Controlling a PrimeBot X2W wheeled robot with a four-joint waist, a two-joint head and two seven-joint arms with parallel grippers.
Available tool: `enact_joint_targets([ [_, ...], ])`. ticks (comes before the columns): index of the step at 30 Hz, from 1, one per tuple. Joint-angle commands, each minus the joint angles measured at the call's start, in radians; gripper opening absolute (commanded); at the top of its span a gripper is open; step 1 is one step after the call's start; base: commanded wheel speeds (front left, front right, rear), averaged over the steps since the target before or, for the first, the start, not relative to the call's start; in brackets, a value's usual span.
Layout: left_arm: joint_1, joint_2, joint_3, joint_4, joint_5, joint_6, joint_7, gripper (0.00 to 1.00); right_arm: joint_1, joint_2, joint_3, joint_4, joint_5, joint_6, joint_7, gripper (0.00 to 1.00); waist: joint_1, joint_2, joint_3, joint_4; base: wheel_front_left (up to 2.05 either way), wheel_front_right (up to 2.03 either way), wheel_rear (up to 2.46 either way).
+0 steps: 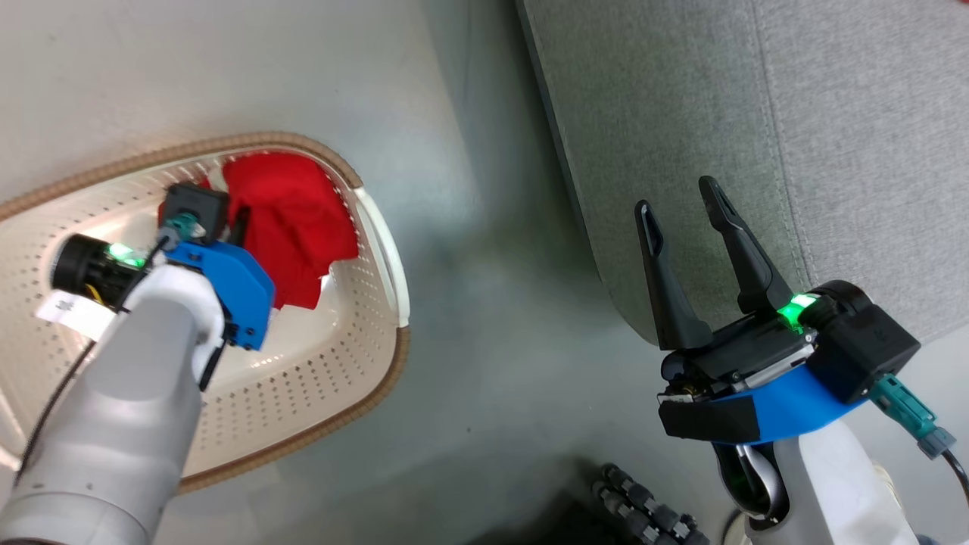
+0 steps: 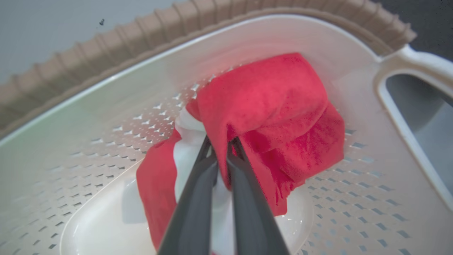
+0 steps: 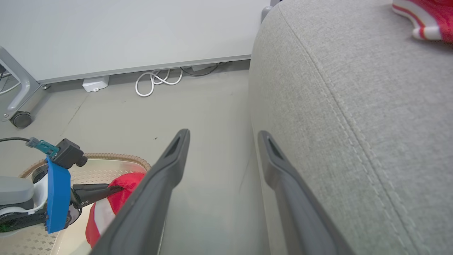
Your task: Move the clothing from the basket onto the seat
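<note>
A red garment with a white panel, the clothing, lies bunched in the cream basket with the brown rim. My left gripper reaches down into the basket, shut on a fold of that clothing. From the head view, the clothing shows beyond the left wrist, inside the basket. My right gripper hovers open and empty at the rounded edge of the grey seat. Another red and white garment lies on the seat. The left gripper also appears low on the left of the right wrist view.
Grey floor separates basket and seat. White cables and a small white box lie along the wall's base. A castor wheel stands at the far left. A black ribbed part sits by my base.
</note>
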Motion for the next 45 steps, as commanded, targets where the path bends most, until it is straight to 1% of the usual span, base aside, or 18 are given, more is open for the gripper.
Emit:
enact_joint_targets([
  [1, 0.018, -0.011, -0.009, -0.008, -0.01, -0.007, -0.016, 0.0, -0.014, 0.001, -0.003, 0.012, -0.013, 0.0, -0.003, 1.0, 0.0, 0.0, -0.053, 0.026, 0.0, 0.0, 0.0],
  [7, 0.084, -0.05, -0.033, -0.019, -0.053, -0.004, -0.05, 0.0, -0.012, 0.001, -0.013, 0.04, -0.046, 0.0, -0.003, 1.0, 0.0, 0.0, -0.164, 0.068, 0.0, 0.0, 0.0],
  [15, 0.183, -0.097, -0.052, -0.043, -0.115, -0.004, -0.096, 0.0, 0.028, 0.001, -0.034, 0.085, -0.086, 0.0, -0.003, 1.0, 0.0, 0.0, -0.314, 0.125, 0.0, 0.0, 0.0],
  [20, 0.24, -0.116, -0.059, -0.065, -0.141, -0.004, -0.112, 0.0, 0.059, 0.001, -0.043, 0.116, -0.112, 0.0, -0.003, 1.0, 0.0, 0.0, -0.411, 0.164, 0.0, 0.0, 0.0],
  [24, 0.279, -0.123, -0.053, -0.092, -0.15, -0.004, -0.117, 0.0, 0.076, 0.001, -0.038, 0.129, -0.131, 0.0, 0.011, 1.0, 0.0, 0.0, -0.481, 0.19, 0.0, 0.0, 0.0],
  [29, 0.328, -0.128, -0.035, -0.167, -0.141, -0.004, -0.117, 0.0, 0.102, 0.0, -0.03, 0.136, -0.165, 0.0, 0.041, 1.0, 0.0, 0.0, -0.566, 0.229, 0.0, 0.0, 0.0],
  [30, 0.328, -0.128, -0.035, -0.167, -0.141, -0.004, -0.117, 0.0, 0.102, 0.0, -0.03, 0.136, -0.165, 0.0, 0.041, 1.0, 0.0, 0.0, -0.566, 0.229, 0.0, 0.0, 0.0],
  [33, 0.359, -0.132, -0.037, -0.207, -0.136, -0.004, -0.117, 0.0, 0.117, 0.0, -0.028, 0.131, -0.168, 0.0, 0.06, 1.0, 0.0, 0.0, -0.61, 0.248, 0.0, 0.0, 0.0],
  [41, 0.356, -0.146, -0.07, -0.305, -0.119, -0.004, -0.117, 0.0, 0.16, 0.0, -0.031, 0.129, -0.166, 0.0, 0.094, 1.0, 0.0, 0.0, -0.706, 0.304, 0.0, 0.0, 0.0],
  [45, 0.337, -0.155, -0.09, -0.347, -0.132, -0.004, -0.117, 0.0, 0.176, 0.0, -0.021, 0.132, -0.162, 0.0, 0.109, 1.0, 0.0, 0.0, -0.74, 0.324, 0.0, 0.0, 0.0],
])
